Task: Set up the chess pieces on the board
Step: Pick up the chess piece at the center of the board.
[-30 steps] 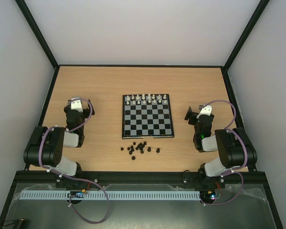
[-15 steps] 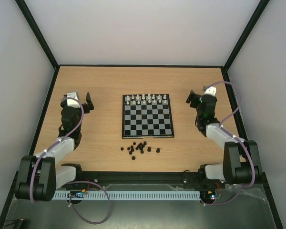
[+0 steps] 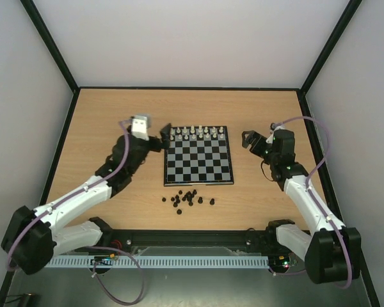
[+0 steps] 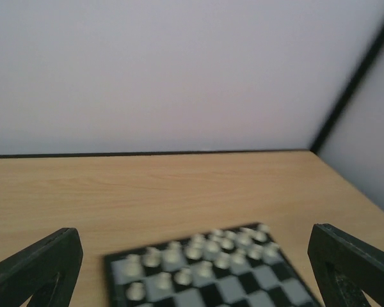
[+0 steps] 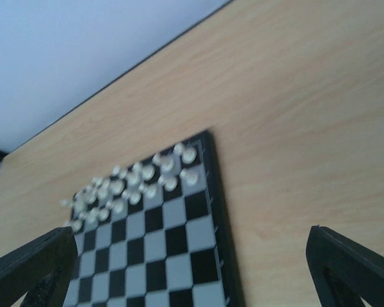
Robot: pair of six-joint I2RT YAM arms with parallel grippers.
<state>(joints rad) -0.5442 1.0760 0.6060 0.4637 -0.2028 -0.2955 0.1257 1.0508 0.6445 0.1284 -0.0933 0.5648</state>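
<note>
The board lies mid-table, with white pieces on its two far rows. The black chess pieces lie in a loose cluster on the wood just in front of the board's near edge. My left gripper hangs open at the board's far left corner. My right gripper is open to the right of the board, apart from it. The left wrist view shows the open left gripper over the board and the white pieces. In the right wrist view, the open right gripper faces the board. Nothing is held.
A black frame and pale walls close in the wooden table at the back and sides. A white slotted rail runs along the near edge between the arm bases. Bare wood lies on both sides of the board.
Both arms have unfolded from beside their bases. The left gripper swung right to the board's far left corner. The right gripper rose, then turned toward the board's right side.
</note>
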